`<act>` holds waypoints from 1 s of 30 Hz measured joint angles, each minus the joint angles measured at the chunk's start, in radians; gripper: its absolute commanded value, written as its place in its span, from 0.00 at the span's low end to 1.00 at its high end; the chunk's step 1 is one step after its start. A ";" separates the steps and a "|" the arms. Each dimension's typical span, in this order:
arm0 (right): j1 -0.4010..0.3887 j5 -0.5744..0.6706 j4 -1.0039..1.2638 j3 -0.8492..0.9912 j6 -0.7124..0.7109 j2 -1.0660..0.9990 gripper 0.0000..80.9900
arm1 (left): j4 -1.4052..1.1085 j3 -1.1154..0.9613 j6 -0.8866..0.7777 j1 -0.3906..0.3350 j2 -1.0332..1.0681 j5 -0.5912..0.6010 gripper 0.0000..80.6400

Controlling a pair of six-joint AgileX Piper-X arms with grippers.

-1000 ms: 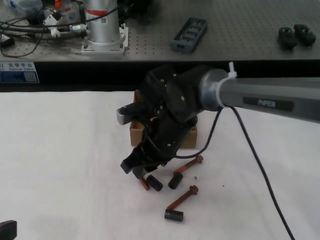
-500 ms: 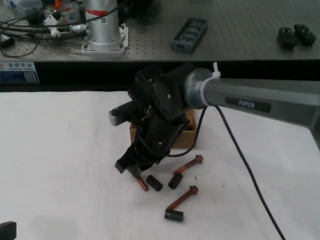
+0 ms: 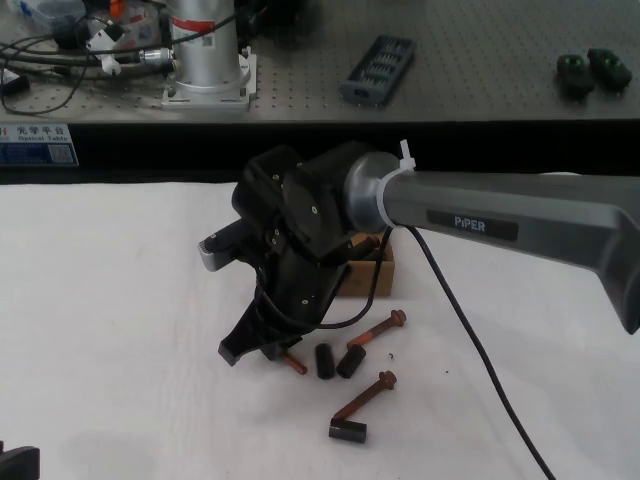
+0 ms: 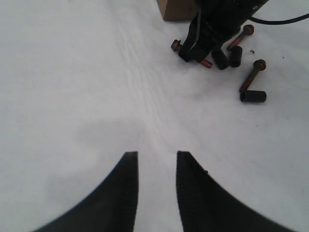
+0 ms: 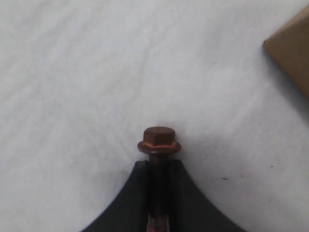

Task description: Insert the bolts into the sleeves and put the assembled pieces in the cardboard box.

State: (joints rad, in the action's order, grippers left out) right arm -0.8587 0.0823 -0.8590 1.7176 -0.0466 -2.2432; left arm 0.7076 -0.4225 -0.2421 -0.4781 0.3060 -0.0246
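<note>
A: So, what has the right hand (image 5: 158,166) got?
B: Its fingers (image 5: 128,205) are clamped on a bolt (image 5: 159,140): the shank runs between them and the hex head sticks out past the tips.
A: Where is that?
B: Low over the white worktop (image 3: 120,300), just in front of the box (image 3: 365,283), at the edge of the scattered parts. Whether the bolt touches the worktop, I cannot tell.
A: And the box?
B: Brown cardboard, partly hidden behind the right arm (image 3: 500,215); what lies inside it I cannot make out.
A: The other pieces?
B: Two sleeves (image 3: 325,361) (image 3: 350,361) lie side by side, close together, just beside the gripped bolt's tip. A second bolt (image 3: 378,331) lies between them and the box. A third bolt (image 3: 365,396) lies nearer the camera, its tip just beside a third sleeve (image 3: 348,431). All of these rest on the worktop, outside the box.
A: And the left hand (image 4: 154,154)?
B: Open, with a clear gap between its two fingers, hovering over bare worktop well apart from the parts, which lie ahead of it beside the right hand.
</note>
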 measured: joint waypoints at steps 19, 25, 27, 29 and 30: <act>-0.011 -0.052 -0.078 -0.013 0.024 0.396 0.03 | -0.101 0.000 0.080 0.000 0.109 0.156 0.25; -0.009 -0.114 -0.166 -0.013 0.024 0.495 0.03 | -0.212 0.000 0.082 0.000 0.301 0.204 0.25; -0.006 -0.127 -0.170 -0.013 0.024 0.527 0.03 | -0.217 -0.013 0.082 0.000 0.391 0.209 0.25; -0.004 -0.136 -0.170 -0.013 0.024 0.561 0.04 | -0.237 -0.042 0.082 0.000 0.445 0.209 0.25; -0.004 -0.139 -0.170 -0.013 0.024 0.581 0.03 | -0.252 -0.054 0.078 0.000 0.466 0.209 0.25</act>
State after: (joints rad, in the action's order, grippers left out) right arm -0.8629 -0.0563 -1.0289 1.7046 -0.0231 -1.6623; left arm 0.4552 -0.4767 -0.1641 -0.4781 0.7722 0.1839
